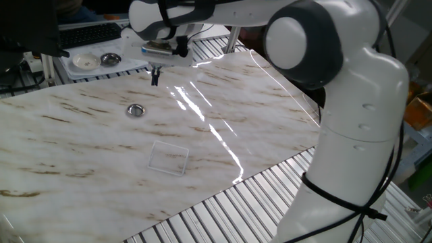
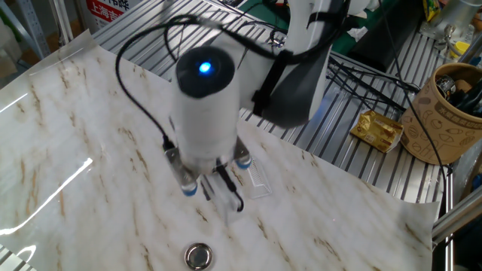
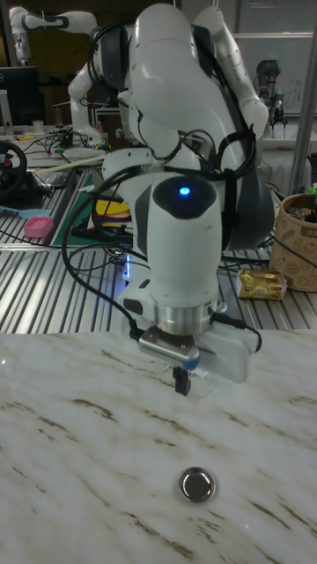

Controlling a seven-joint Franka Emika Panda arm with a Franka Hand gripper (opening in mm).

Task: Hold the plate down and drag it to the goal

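Note:
The plate is a small shiny silver disc lying flat on the marble table; it also shows in the other fixed view and the tall view. The goal is a faint clear square outline nearer the front edge, apart from the plate. In the other fixed view the goal is partly hidden behind the hand. My gripper hangs above the table beyond the plate, not touching it. Its dark fingers are shut together on nothing.
A tray at the back left carries a white dish and a metal bowl. Slatted metal framing borders the marble sheet. A brown paper cup and a gold packet lie off the sheet near the base.

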